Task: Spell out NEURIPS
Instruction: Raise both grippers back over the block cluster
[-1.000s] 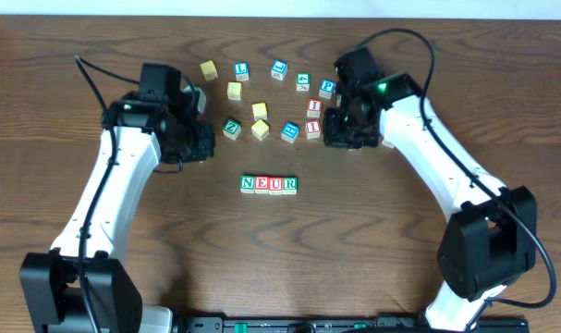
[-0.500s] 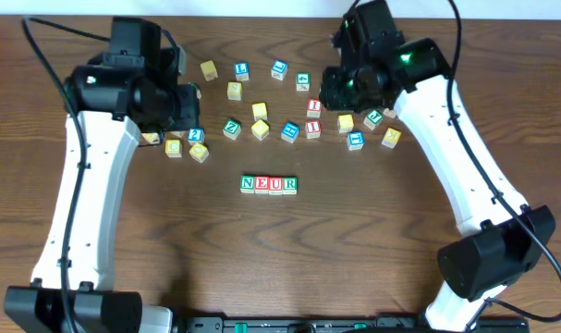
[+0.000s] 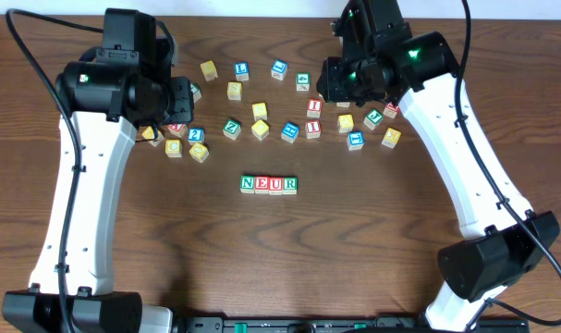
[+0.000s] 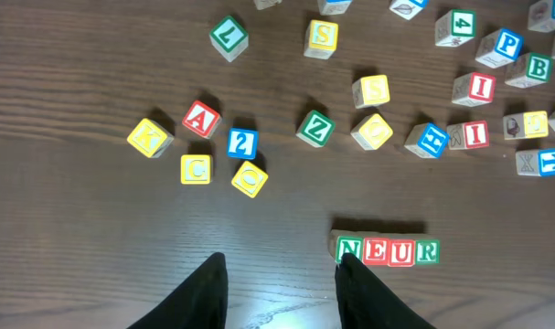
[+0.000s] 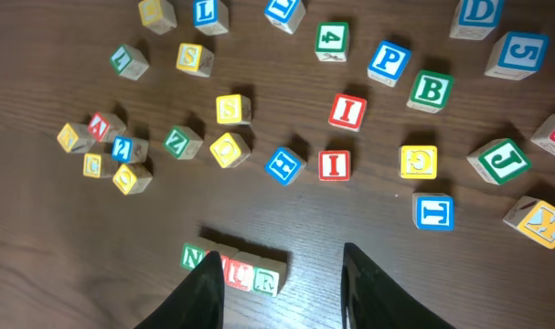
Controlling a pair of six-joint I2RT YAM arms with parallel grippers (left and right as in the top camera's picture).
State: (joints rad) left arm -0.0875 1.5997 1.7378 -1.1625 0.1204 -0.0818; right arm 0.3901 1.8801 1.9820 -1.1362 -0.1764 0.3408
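Note:
Four cubes stand in a row reading NEUR (image 3: pixel 269 185) in the middle of the wooden table. The row also shows in the left wrist view (image 4: pixel 388 250), just beyond the tip of the right finger. Two red-framed I cubes (image 5: pixel 347 111) (image 5: pixel 333 164) and a blue P cube (image 5: pixel 388 60) lie loose behind the row. Yellow S cubes (image 5: pixel 230 108) (image 4: pixel 322 36) lie nearby. My left gripper (image 4: pixel 282 274) hangs open and empty high above bare wood. My right gripper (image 5: pixel 282 274) is open and empty too, with one finger hiding part of the row (image 5: pixel 259 272).
Several other letter cubes are scattered behind the row: a red A (image 4: pixel 201 119), a green Z (image 4: pixel 314 127), a green L (image 4: pixel 228 36), a green B (image 5: pixel 431 90), a blue D (image 5: pixel 479 11) and a green J (image 5: pixel 504 161). The table's far edge (image 3: pixel 262 11) runs along the top.
Both arms have lifted and drawn back toward the far side, uncovering cubes at the left and right. Both grippers went from nearly shut to open.

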